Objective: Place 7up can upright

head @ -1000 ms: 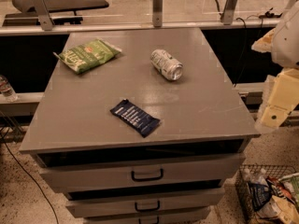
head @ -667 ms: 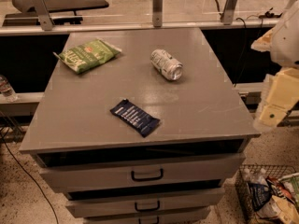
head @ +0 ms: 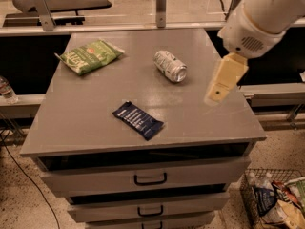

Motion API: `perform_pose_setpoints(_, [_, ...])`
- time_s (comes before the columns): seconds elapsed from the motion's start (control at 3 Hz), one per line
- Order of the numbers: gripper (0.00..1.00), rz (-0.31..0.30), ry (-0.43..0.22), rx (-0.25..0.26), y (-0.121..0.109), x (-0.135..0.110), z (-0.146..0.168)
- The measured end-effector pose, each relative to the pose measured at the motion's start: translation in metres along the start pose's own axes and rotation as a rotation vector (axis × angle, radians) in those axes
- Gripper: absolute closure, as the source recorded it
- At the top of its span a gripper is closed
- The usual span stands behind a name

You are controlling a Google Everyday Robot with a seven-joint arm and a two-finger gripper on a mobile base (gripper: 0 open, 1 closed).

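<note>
— Tool [head: 217, 92] hangs over the right side of the surface [head: 95, 113]. Gripping or loose? It is open.
— And the 7up can [head: 170, 66]?
— Lying on its side, apart from the tool.

The desk [head: 86, 113] is a grey cabinet with a flat, plain top, and drawers [head: 143, 178] with dark handles are below its front edge. Three things lie directly on the top, well apart from each other. A green snack bag [head: 90, 56] lies flat near the far left corner. The 7up can [head: 170, 66] lies on its side in the far middle part, with one shiny end turned to the front right. A dark blue packet [head: 138, 120] lies flat near the front, about in the middle. The tool [head: 217, 92] hangs above the right side of the desk, to the right of the can.
</note>
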State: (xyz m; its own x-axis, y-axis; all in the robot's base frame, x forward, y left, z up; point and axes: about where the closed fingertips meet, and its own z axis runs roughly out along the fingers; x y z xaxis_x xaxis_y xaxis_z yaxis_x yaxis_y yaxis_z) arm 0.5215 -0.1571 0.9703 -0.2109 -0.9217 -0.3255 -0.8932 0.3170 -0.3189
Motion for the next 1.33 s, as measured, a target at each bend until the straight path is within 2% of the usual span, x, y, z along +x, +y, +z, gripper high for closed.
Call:
perform_pose_setpoints(0.33, [0.00, 0.048, -0.101, 0.048, -0.040, -0.053, 0.036])
perform_pose_setpoints(0.67, [0.00, 0.048, -0.101, 0.048, -0.040, -0.053, 0.036])
perform_pose_setpoints(1.0, [0.00, 0.087, -0.132, 0.062, -0.048, -0.062, 0.047])
perform_pose_setpoints(1.33, [0.00, 0.178, -0.170, 0.079, -0.074, -0.079, 0.085])
